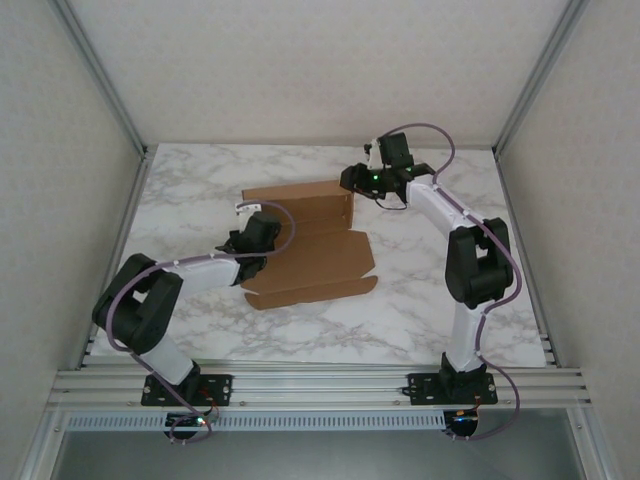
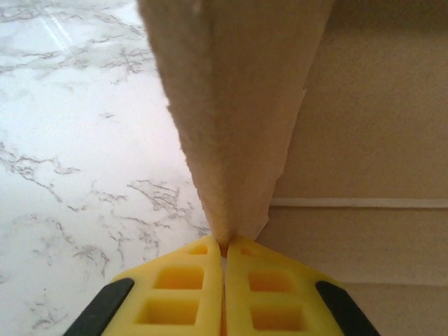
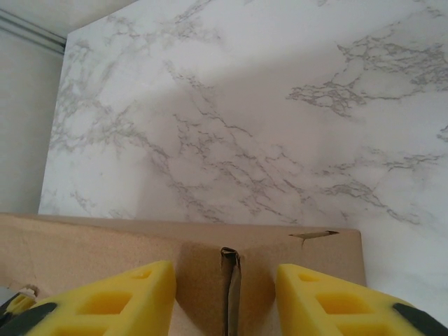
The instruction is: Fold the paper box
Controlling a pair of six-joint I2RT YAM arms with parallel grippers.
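Left claw [image 2: 224, 246] is clamped tight on a thin flap [image 2: 238, 105] of the plain brown die-cut cardboard paper box [image 1: 310, 250]. Its two yellow plastic fingers [image 2: 178, 294] are squeezed together, with just the flap's edge pinched at the very tips. From the wrist cam the flap rises straight ahead of the claw and looks pretty fuzzy up close. The box's flat panels lie off to the right of the claw, and the white grey-veined marble tabletop [image 2: 84, 140] is off to its left. In the overhead view, this claw sits at the box's left edge, with the box stretching away from it toward the other arm.

Right claw [image 3: 222, 269] has its jaws apart. An upright cardboard edge at the corner of the box's raised back wall [image 3: 105, 245] stands in the gap between the yellow fingers, and as far as I can see it touches neither one. The wall runs mostly to the left of this claw and a shorter way to its right. There's a small slit in the wall's top edge just right of the claw, and bare marble beyond the wall. Seen from above, this claw hovers at the far right corner of the wall.

So the box sits open between the two claws, with its back wall standing and its front panels flat on the table.
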